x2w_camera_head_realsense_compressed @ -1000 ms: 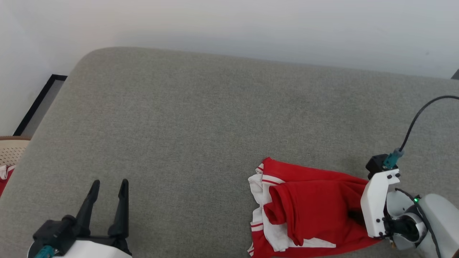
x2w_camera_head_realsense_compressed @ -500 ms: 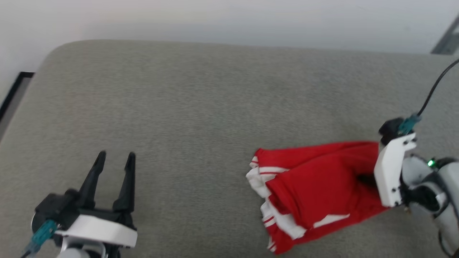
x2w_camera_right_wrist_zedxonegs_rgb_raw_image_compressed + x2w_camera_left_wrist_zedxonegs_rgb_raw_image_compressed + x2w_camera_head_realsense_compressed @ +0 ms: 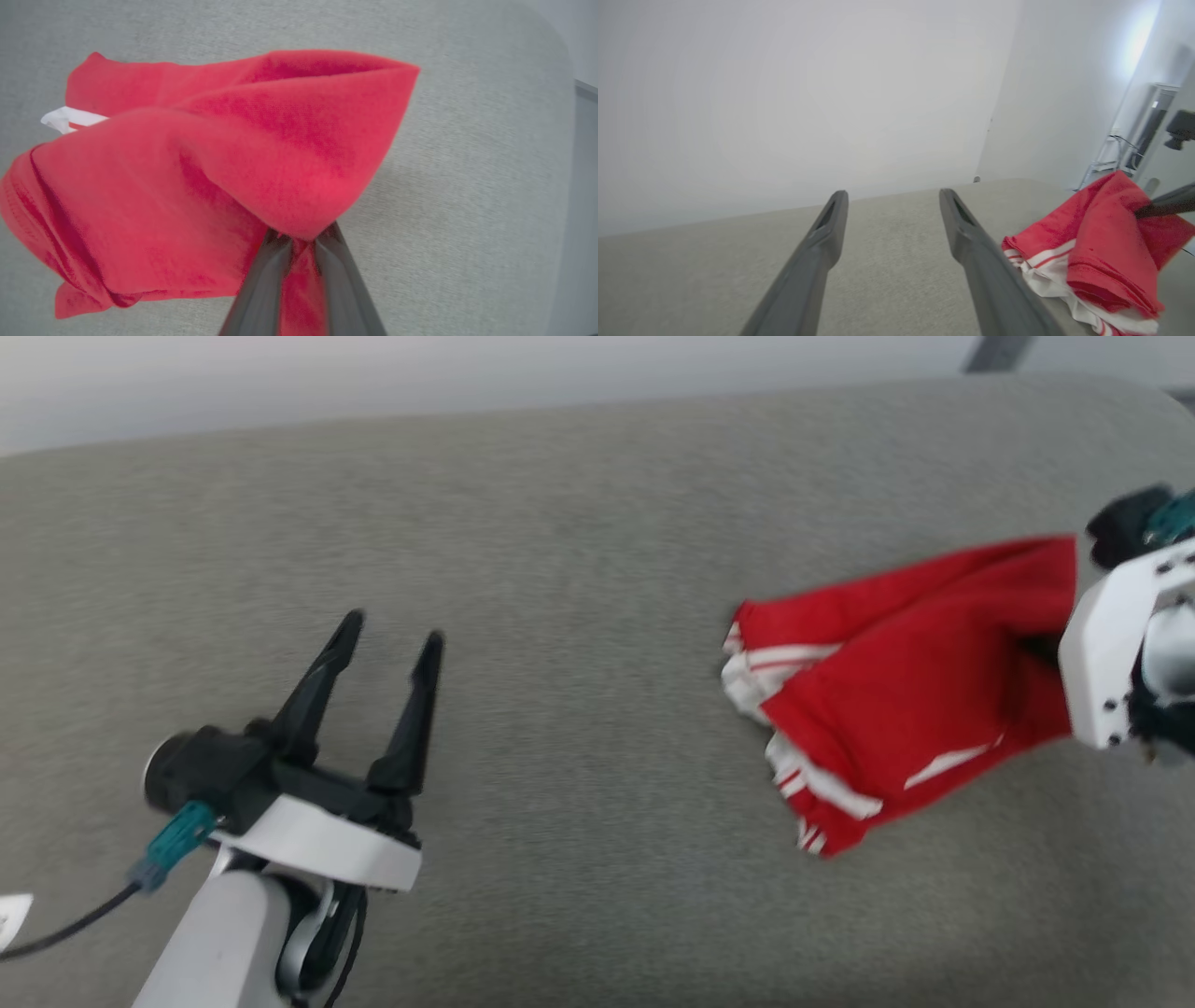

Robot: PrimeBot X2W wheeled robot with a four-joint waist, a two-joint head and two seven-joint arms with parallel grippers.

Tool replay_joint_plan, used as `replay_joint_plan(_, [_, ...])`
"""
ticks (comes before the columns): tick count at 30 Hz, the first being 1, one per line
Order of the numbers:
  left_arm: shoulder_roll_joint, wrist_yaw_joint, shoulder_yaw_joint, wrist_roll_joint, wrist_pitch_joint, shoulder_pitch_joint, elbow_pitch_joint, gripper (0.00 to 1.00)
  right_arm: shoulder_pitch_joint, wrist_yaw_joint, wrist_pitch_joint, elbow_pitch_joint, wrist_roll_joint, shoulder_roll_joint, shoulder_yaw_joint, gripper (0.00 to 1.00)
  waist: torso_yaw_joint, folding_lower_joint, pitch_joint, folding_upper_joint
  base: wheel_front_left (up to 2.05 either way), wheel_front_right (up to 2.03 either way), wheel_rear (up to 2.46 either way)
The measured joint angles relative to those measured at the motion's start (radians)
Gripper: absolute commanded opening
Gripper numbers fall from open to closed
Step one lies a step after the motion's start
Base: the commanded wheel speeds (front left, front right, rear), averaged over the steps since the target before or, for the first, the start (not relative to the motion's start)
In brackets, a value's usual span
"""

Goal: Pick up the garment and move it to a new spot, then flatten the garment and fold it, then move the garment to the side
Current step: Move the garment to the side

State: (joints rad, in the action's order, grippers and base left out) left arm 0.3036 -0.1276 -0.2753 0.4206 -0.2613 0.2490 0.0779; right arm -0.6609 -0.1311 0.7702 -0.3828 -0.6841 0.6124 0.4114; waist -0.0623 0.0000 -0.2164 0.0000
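The garment (image 3: 915, 686) is a bunched red shirt with white striped trim, at the right of the grey cushion (image 3: 579, 616) in the head view. My right gripper (image 3: 299, 235) is shut on a fold of its red cloth, which hangs lifted from the pinch. In the head view that gripper's fingertips are buried in the cloth beside its white wrist plate (image 3: 1106, 649). My left gripper (image 3: 387, 639) stands open with nothing in it, far to the left of the garment. The left wrist view shows the garment (image 3: 1101, 242) off to the right of my open left fingers (image 3: 826, 233).
The grey cushion spreads wide around the garment, its far edge against a pale wall (image 3: 467, 373). A rounded corner of the cushion (image 3: 556, 56) lies close to the garment. A dark cable (image 3: 65, 929) trails from my left wrist.
My right gripper has closed on the garment and lifted its right side off the cushion. The head camera has swung, so the whole scene has shifted; my left gripper stays open.
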Motion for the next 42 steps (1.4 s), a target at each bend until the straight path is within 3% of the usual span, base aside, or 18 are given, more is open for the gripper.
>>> replay_joint_plan(11, [0.038, 0.0, -0.148, 0.0, 0.0, 0.165, 0.012, 1.0, -0.14, 0.0, -0.171, -0.066, 0.129, 0.03, -0.035, 0.0, -0.157, 0.0, -0.089, 0.0, 0.0, 0.0, 0.0])
replay_joint_plan(19, [0.047, 0.0, -0.245, 0.01, 0.0, 0.257, 0.028, 1.0, -0.227, 0.0, -0.316, -0.186, 0.238, 0.03, -0.048, 0.0, -0.211, 0.0, -0.155, 0.0, 0.0, 0.0, 0.0])
replay_joint_plan(29, [0.048, 0.0, -0.312, 0.026, 0.0, 0.341, 0.038, 1.0, -0.318, 0.0, -0.499, -0.429, 0.38, 0.007, -0.056, 0.0, -0.186, 0.0, -0.21, 0.0, 0.0, 0.0, 0.0])
replay_joint_plan(34, [0.05, 0.0, -0.318, 0.029, 0.0, 0.361, 0.037, 1.0, -0.364, 0.0, -0.589, -0.576, 0.487, -0.014, -0.138, 0.0, -0.158, 0.0, -0.231, 0.0, 0.0, 0.0, 0.0])
replay_joint_plan(42, [0.053, 0.0, -0.323, 0.034, 0.0, 0.379, 0.032, 1.0, -0.413, 0.0, -0.634, -0.77, 0.653, -0.045, -0.311, 0.0, -0.126, 0.0, -0.258, 0.0, 0.0, 0.0, 0.0])
